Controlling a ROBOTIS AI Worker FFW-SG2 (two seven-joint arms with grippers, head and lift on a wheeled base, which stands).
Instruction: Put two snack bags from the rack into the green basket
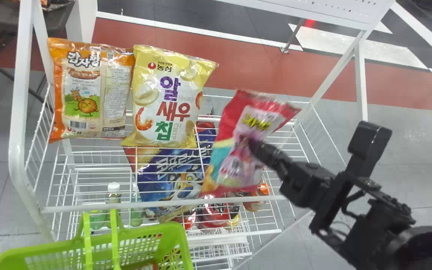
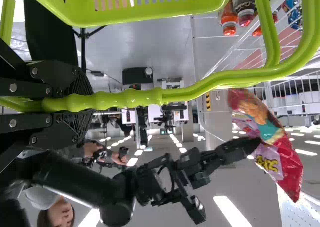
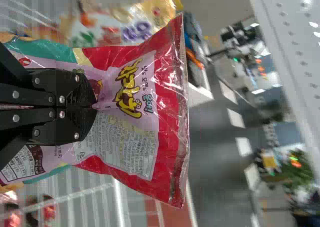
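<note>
In the head view my right gripper (image 1: 252, 145) is over the right part of the rack, shut on a red and pink snack bag (image 1: 234, 131). The right wrist view has the gripper (image 3: 94, 107) pinching the middle of this bag (image 3: 135, 92). An orange bag (image 1: 83, 90) and a yellow bag (image 1: 167, 99) stand side by side at the rack's left, and a blue bag (image 1: 174, 176) lies lower. The green basket (image 1: 47, 251) is at the front left. In the left wrist view my left gripper (image 2: 85, 103) is shut on the green basket's handle (image 2: 200, 87).
The white wire rack (image 1: 126, 204) has a front rail between the bags and the basket, and posts at both sides. Bottles (image 1: 113, 191) and red packs (image 1: 216, 213) are on a lower level. A white perforated panel (image 1: 336, 9) overhangs the back right.
</note>
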